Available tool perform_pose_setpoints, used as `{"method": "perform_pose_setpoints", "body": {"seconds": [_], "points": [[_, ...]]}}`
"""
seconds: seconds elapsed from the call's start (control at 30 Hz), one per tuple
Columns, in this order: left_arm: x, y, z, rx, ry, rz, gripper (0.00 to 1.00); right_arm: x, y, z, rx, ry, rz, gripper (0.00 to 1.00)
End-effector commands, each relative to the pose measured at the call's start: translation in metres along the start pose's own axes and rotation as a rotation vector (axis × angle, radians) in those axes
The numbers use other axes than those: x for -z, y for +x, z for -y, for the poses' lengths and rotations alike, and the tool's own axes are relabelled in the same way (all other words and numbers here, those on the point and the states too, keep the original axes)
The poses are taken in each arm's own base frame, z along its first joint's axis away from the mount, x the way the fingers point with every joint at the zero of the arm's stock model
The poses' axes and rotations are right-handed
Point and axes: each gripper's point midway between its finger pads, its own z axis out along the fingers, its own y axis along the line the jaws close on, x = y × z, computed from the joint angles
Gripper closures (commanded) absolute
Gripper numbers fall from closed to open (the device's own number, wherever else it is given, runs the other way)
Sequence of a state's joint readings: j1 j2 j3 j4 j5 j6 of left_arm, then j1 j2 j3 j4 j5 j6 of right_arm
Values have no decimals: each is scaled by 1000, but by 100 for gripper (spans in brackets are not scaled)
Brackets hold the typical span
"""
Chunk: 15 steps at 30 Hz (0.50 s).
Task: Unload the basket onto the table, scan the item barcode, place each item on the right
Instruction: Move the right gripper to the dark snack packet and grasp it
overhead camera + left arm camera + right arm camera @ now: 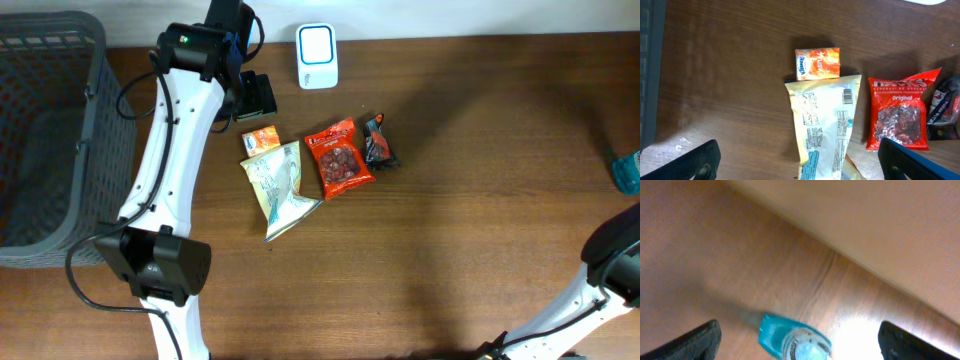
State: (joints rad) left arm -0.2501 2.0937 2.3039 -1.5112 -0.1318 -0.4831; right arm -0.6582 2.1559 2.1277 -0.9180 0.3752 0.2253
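Placement favours the left arm: we find the left gripper [799, 162] spread directly above the cream pouch [822, 120] on the table [480, 200], the pouch's long axis crossing its finger line; the right gripper [800, 342] is spread, well apart.

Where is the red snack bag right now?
In the overhead view, the red snack bag lies near mid-frame, between the pale yellow packet and the small dark packet, below the white device in the picture.
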Motion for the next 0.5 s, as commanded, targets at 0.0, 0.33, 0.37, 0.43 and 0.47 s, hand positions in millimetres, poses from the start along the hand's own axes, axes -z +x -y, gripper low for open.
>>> {"method": "perform_pose_setpoints", "body": {"seconds": [0.0, 0.33, 0.37, 0.43, 0.47], "points": [[12, -4, -2, 8, 12, 32, 1, 69, -47, -3, -62, -144, 93, 0], [12, -4, -2, 8, 12, 32, 1, 292, 97, -222, 460, -1296, -275, 1], [12, -4, -2, 8, 12, 32, 1, 294, 134, -241, 588, -1231, -309, 1], [12, -4, -2, 8, 12, 32, 1, 286, 164, -256, 683, -1115, -328, 1], [12, -4, -2, 8, 12, 32, 1, 280, 195, -269, 773, -1029, -349, 1]]}}
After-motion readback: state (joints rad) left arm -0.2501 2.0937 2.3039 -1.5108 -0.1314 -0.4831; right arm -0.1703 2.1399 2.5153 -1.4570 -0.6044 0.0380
